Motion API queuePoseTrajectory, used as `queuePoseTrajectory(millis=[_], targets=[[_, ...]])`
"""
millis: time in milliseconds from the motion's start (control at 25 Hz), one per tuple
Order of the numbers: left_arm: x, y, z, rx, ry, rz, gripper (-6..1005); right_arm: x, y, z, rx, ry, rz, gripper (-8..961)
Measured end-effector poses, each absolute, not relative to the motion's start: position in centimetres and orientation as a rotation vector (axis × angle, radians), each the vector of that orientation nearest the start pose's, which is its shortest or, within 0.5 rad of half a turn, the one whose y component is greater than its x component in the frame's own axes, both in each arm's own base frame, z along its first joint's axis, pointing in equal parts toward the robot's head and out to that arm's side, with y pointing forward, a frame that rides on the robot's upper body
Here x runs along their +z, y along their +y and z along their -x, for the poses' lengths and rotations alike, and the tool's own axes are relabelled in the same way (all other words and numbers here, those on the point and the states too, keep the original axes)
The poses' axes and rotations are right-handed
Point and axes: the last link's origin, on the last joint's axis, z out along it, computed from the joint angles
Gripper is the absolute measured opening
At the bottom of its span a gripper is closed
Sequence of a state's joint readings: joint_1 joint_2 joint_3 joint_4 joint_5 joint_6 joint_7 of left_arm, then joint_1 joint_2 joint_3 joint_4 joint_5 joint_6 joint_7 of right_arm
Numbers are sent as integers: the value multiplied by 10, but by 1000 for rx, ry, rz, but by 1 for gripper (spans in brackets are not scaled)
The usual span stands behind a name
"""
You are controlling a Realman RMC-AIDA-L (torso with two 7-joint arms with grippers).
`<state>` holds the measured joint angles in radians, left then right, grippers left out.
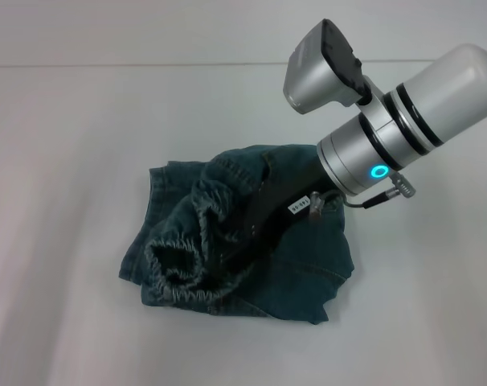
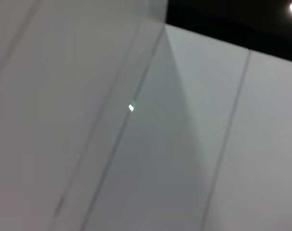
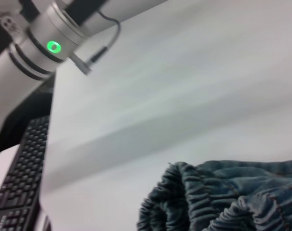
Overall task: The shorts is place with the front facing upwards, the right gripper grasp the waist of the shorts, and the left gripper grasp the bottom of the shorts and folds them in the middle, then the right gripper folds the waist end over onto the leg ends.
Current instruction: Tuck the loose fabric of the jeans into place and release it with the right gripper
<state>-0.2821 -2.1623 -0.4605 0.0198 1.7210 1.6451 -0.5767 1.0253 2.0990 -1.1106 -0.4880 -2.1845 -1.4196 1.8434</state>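
Shorts [image 1: 308, 273]: crumpled heap on the white table [image 1: 67, 161]; puckered waistband [image 1: 175, 269] bunched at the right gripper [image 1: 227, 257], whose fingertips are buried in denim, grip state indiscernible; left gripper out of sight.

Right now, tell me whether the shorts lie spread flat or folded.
Folded and bunched: the shorts lie doubled, the waist heaped on top under the right gripper.

Right claw [image 1: 227, 259] fingertips buried in shorts [image 1: 300, 281].
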Motion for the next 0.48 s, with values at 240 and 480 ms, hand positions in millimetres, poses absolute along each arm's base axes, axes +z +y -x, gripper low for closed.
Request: queuePoseTrajectory(millis=[240,480], targets=[[43,230,364,-1114,-619,1079,8,-96,375,-120,128,508,3208,888],[53,223,372,-1095,-612,1031,8,-105,384,-107,225,406,3138,888]])
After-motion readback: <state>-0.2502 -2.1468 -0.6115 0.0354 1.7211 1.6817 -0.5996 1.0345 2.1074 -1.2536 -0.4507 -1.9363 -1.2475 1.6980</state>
